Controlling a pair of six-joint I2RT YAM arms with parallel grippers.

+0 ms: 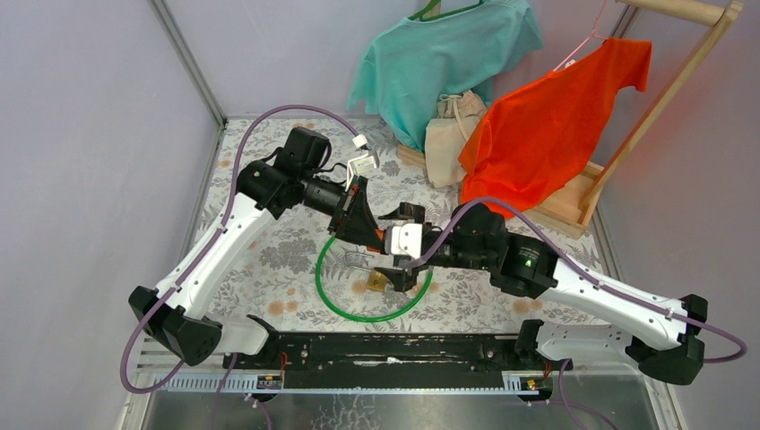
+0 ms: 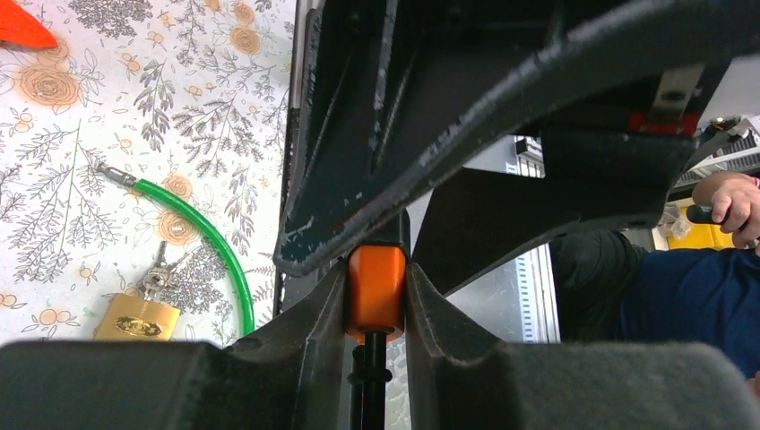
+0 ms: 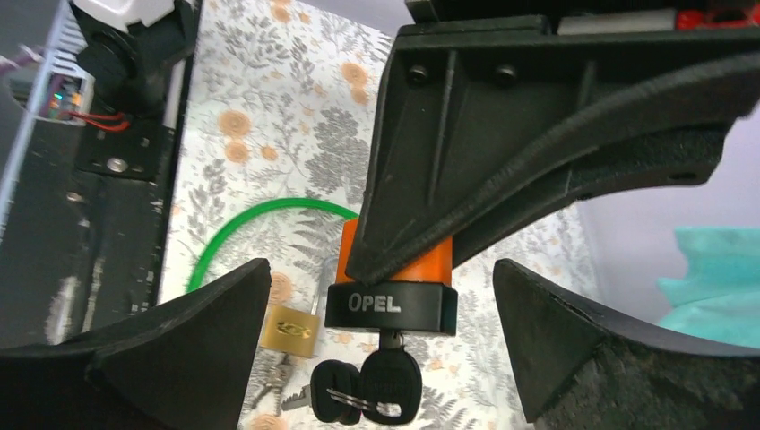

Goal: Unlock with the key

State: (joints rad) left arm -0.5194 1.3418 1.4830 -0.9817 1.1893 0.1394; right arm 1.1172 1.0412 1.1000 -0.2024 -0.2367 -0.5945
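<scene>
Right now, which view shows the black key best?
Right wrist: the black key hangs in the OPEL lock, plainly visible. Left wrist shows only a dark stub under the lock; top external doesn't show it.

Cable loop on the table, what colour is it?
The cable loop is green, clearest in the top external view.

Far side of my table, with surroundings. A white cloth printed with grey leaves and orange flowers (image 1: 269, 260) covers the tabletop. Beyond it, ahead and to my right, stands a pale wooden clothes rack (image 1: 663, 103). A teal short-sleeved shirt (image 1: 439, 63) hangs on a green hanger (image 1: 430, 11), and an orange short-sleeved shirt (image 1: 556, 116) on a thin pink hanger (image 1: 582, 45). Between the two shirts, touching both, sits a beige drawstring cloth bag (image 1: 453, 134). A person in a dark blue shirt (image 2: 690, 296) appears past the table's near edge.
</scene>
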